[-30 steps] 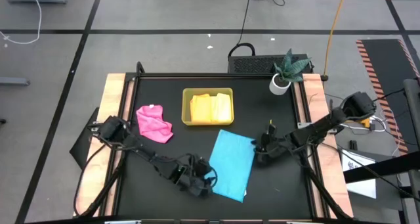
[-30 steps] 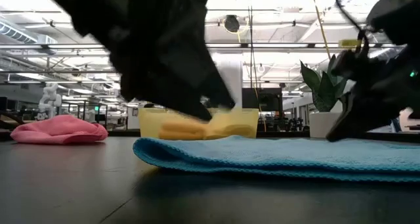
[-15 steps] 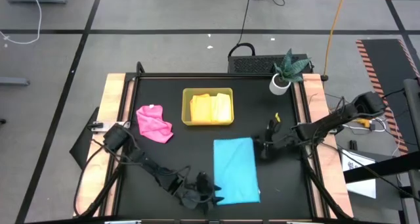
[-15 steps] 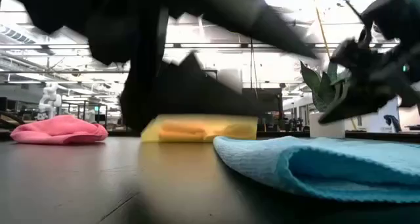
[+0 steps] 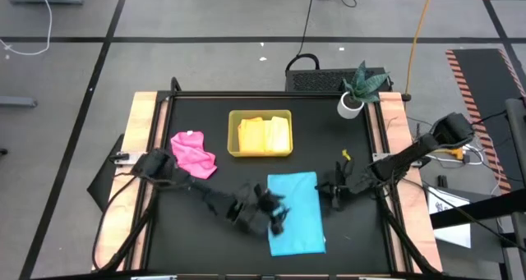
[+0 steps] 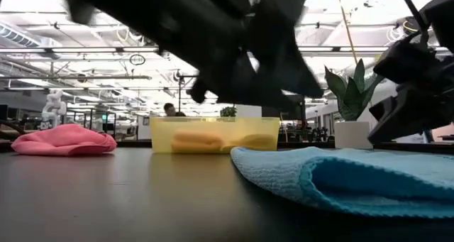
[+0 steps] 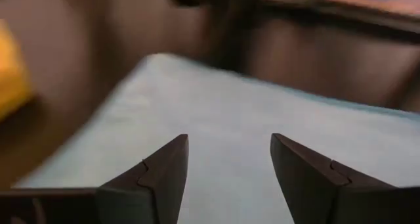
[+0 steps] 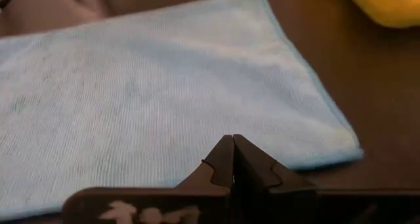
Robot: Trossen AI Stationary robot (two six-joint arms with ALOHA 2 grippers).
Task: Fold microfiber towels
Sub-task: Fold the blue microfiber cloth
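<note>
At the table's left side lies the pink towel [image 5: 193,155], bunched in a loose heap on the black table [image 5: 345,239]; in the low view it shows as a low mound [image 6: 64,140] at the far left. The left arm runs from the left edge, just in front of that heap, toward the middle. Its end, the left gripper [image 5: 275,217], sits over the left edge of the blue towel [image 5: 295,212]. From its wrist camera the two dark fingers [image 7: 157,178] stand apart with a clear gap between them and nothing in it, the blue cloth [image 7: 223,125] spread beneath.

Behind, near the table's middle, is the yellow tray [image 5: 233,132], which holds the yellow towel [image 5: 265,135], folded and lying flat (in the low view it shows as a darker band through the tray's clear wall [image 6: 213,135]).

The blue towel lies flat as a neat rectangle near the front edge, in front of the tray and well apart from the pink one. In the low view its near edge shows a rounded fold [image 6: 340,178].

The right gripper [image 5: 339,191] is just beside the blue towel's right edge, above the table. Its wrist camera shows the fingertips [image 8: 233,159] pressed together with nothing between them, the cloth [image 8: 157,92] just ahead.

At the back right corner stands a potted plant [image 5: 359,89].
</note>
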